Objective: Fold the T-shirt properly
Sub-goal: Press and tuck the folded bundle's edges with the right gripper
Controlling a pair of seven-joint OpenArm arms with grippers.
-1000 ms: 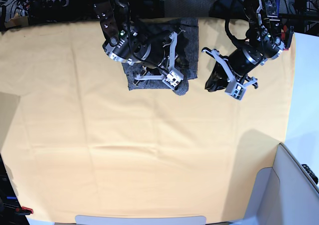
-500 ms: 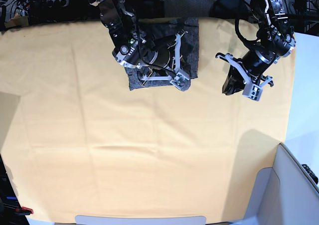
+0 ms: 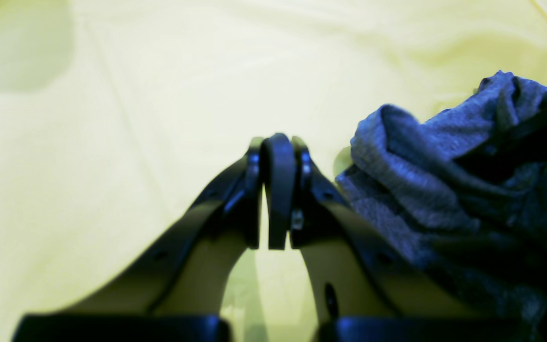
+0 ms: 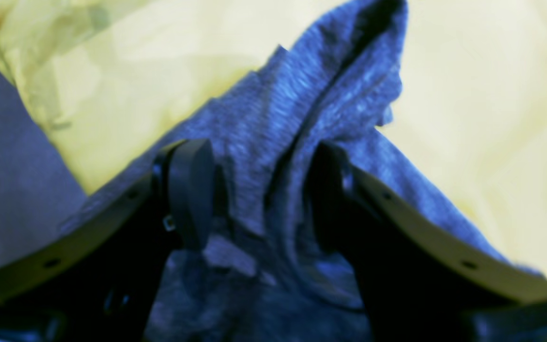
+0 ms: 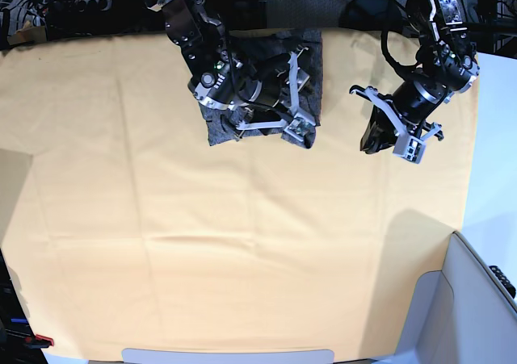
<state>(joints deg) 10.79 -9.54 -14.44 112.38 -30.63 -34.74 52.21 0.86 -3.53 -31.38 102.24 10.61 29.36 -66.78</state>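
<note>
Base view: bright, even overhead light, sharp; arms drop soft shadows on yellow cloth [image 5: 242, 243], far edge dim. Both wrist views soft, colours washed pale w/ blue cast; near fingers [image 3: 278, 190] dark, out of focus; T-shirt [image 4: 302, 109] knit blurry.

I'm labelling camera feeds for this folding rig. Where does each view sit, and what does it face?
Base: overhead, looking down on the yellow cloth; both arms show.
Left wrist: behind the shut left gripper, facing the cloth, T-shirt at the right edge.
Right wrist: behind the right gripper, fingers apart, astride a fabric ridge.
Shared: all three show the T-shirt.
</note>
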